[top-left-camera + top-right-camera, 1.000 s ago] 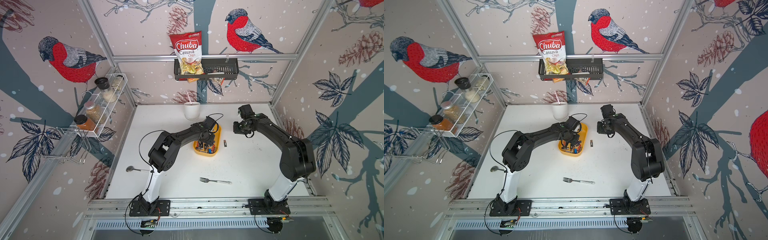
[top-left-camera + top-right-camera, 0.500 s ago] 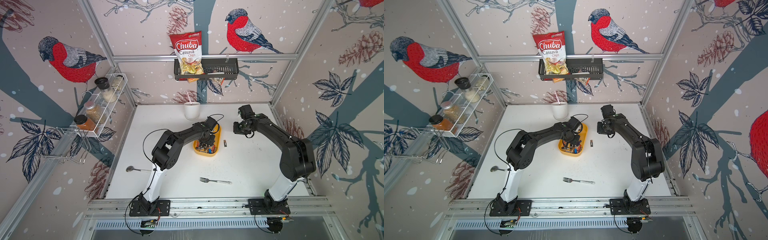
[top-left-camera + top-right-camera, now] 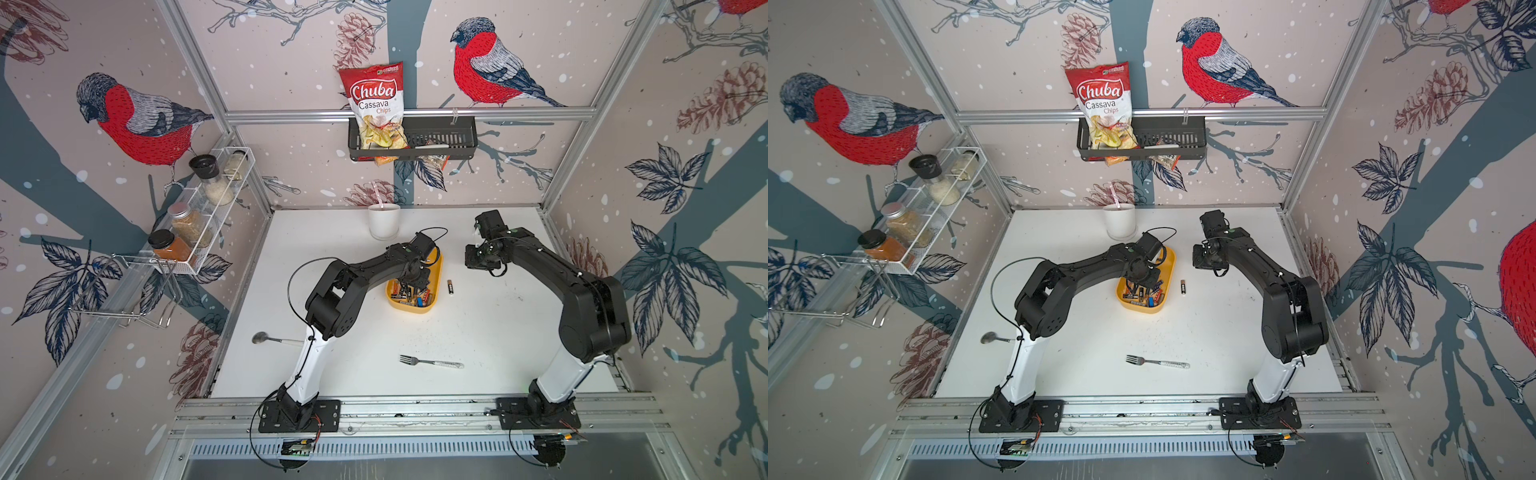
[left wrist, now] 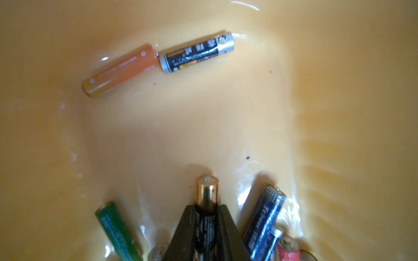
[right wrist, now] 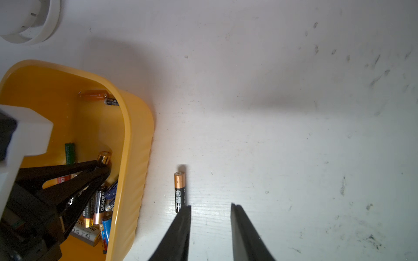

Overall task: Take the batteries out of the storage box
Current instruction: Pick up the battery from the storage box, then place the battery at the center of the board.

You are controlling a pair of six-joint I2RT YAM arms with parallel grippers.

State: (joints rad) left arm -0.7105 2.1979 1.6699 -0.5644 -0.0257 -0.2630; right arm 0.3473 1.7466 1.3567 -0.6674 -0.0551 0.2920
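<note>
The yellow storage box (image 3: pixel 432 306) sits mid-table, with several batteries heaped at its near end. My left gripper (image 4: pixel 207 206) reaches down into the box and is shut on a black battery with a copper tip (image 4: pixel 207 189), which pokes out past the fingertips. An orange battery (image 4: pixel 119 70) and a black-and-silver one (image 4: pixel 196 53) lie end to end on the box floor. One black and copper battery (image 3: pixel 449 286) lies on the table right of the box. My right gripper (image 5: pixel 210 205) hovers open just beside that battery (image 5: pixel 179 192), holding nothing.
A white cup (image 3: pixel 384 221) stands behind the box. A fork (image 3: pixel 432 363) lies near the front and a spoon (image 3: pixel 270 339) at the left edge. A spice rack (image 3: pixel 199 216) hangs on the left wall and a black basket with a chips bag (image 3: pixel 411 137) on the back wall.
The left gripper's jaws have closed in on the copper-tipped battery inside the box, and the left arm's elbow shifted slightly. The right arm has stayed put.
</note>
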